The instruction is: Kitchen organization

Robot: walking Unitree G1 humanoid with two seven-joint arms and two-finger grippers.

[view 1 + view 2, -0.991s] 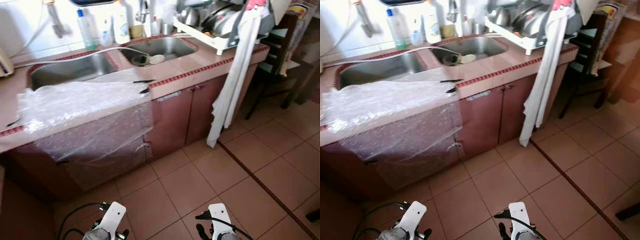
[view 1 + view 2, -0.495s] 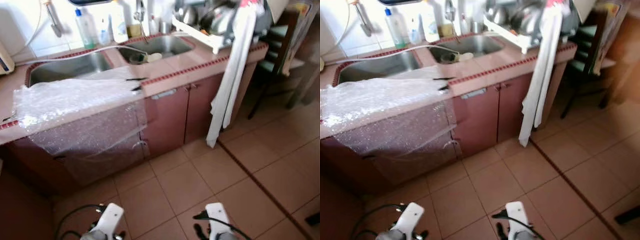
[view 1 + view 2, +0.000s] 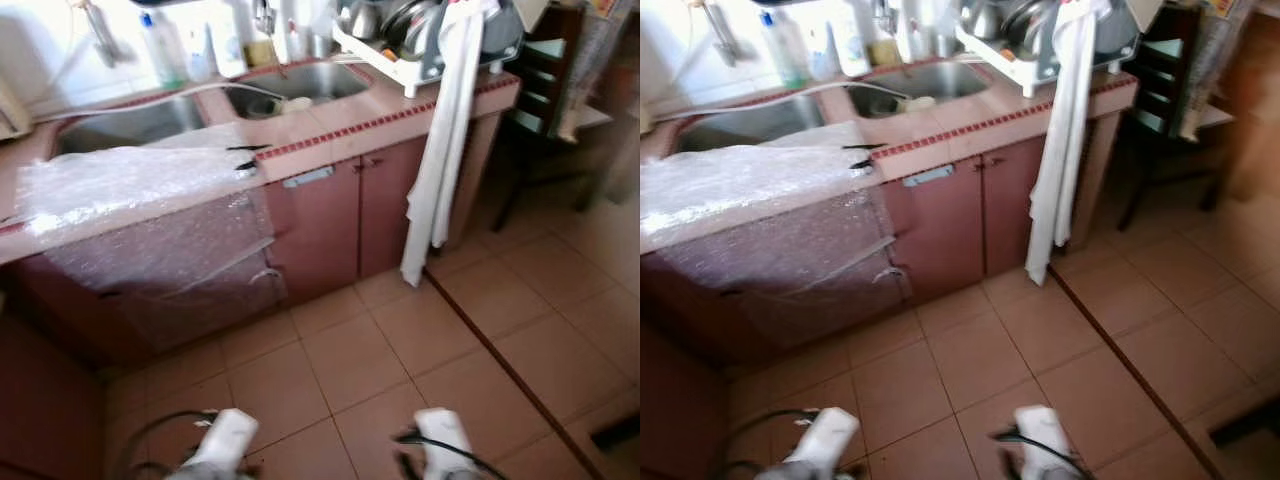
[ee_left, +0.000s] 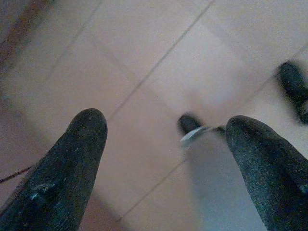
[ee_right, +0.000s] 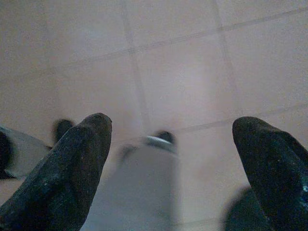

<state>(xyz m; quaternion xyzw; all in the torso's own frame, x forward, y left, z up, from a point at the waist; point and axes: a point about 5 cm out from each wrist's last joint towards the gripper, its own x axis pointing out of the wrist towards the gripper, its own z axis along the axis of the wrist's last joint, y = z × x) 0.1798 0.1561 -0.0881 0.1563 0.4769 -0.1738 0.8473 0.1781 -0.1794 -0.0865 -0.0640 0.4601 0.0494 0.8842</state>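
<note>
Kitchen counter [image 3: 330,118]: two sinks [image 3: 300,85], bottles [image 3: 160,50], dish rack [image 3: 420,45], hanging white towel [image 3: 435,160], plastic sheet [image 3: 130,185] draped over the front. Left gripper [image 4: 163,144] and right gripper [image 5: 171,144]: fingers spread, empty, over floor tiles [image 3: 400,340].

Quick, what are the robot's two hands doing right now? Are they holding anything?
Left gripper: open, holding nothing, hanging over the floor tiles.
Right gripper: open, holding nothing, also hanging over the floor.
</note>
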